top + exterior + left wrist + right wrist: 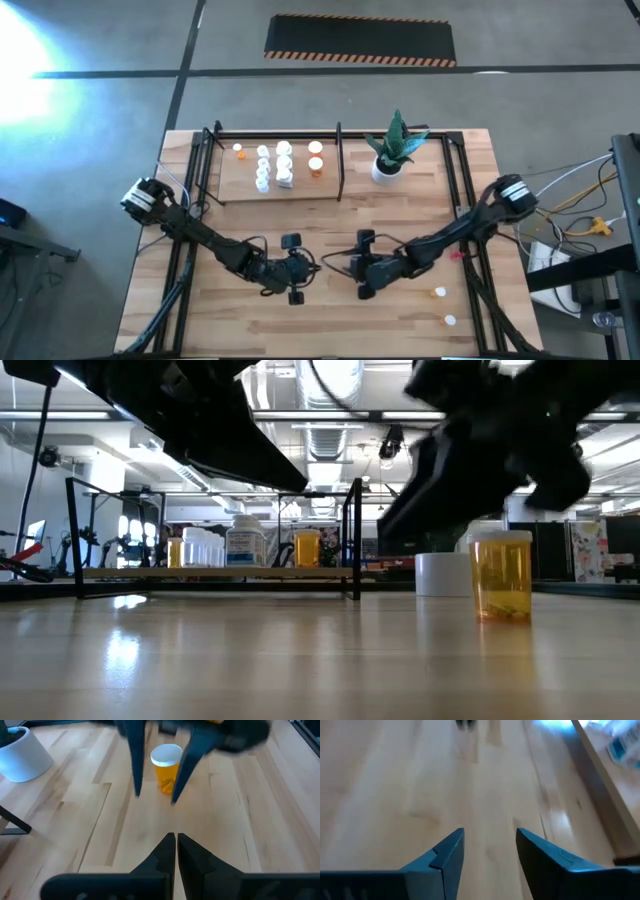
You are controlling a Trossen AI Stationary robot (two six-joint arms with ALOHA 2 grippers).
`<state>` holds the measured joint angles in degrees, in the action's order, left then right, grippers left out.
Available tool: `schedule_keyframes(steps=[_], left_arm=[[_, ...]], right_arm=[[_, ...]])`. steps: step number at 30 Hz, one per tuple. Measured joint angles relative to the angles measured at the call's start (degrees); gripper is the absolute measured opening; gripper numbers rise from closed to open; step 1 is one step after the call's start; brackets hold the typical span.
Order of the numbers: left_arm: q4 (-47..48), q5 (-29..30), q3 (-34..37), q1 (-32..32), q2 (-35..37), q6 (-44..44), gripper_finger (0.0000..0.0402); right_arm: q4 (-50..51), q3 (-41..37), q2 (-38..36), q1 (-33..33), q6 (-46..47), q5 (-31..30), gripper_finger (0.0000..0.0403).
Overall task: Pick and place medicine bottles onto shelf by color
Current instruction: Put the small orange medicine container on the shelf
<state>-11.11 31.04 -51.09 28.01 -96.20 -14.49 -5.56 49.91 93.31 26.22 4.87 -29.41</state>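
A small translucent orange cylindrical medicine bottle with a white cap (166,768) stands upright on the tabletop. More white and orange bottles (277,164) stand clustered on the flat light-wood, black-framed shelf (240,186); two others (444,306) sit apart.

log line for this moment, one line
left gripper shut, mid-table | right gripper open, empty, beside it | orange bottle upright beyond another gripper's fingers | shelf holds bottles

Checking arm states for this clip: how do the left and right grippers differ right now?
The left gripper has its fingers pressed shut; the right gripper has a clear gap between its fingers. The left gripper faces an orange bottle; the right faces bare tabletop. Both hold nothing and sit mid-table.
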Motion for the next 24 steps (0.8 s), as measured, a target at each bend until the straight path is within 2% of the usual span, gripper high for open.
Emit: schedule_keyframes(steps=[6,12,14,18,24], left_arm=[[0.0,0.0,0.3,0.1,0.0,-0.1,0.0002],[-0.4,0.0,0.7,0.2,0.0,-0.2,0.0002],[-0.4,0.0,0.7,0.2,0.0,-0.2,0.0002],[-0.4,0.0,0.7,0.2,0.0,-0.3,0.0002],[-0.4,-0.1,0.9,0.1,0.0,-1.7,0.0002]], right_arm=[[12.2,-0.2,-11.7,2.1,6.5,6.4,0.0203],[32.2,-3.4,-22.6,6.4,22.7,7.4,0.0245],[35.2,-5.8,-24.5,7.8,27.7,7.4,0.0248],[30.6,-12.3,-25.1,9.2,32.0,7.3,0.0239],[9.7,-18.6,-20.5,7.6,29.7,7.0,0.0218]])
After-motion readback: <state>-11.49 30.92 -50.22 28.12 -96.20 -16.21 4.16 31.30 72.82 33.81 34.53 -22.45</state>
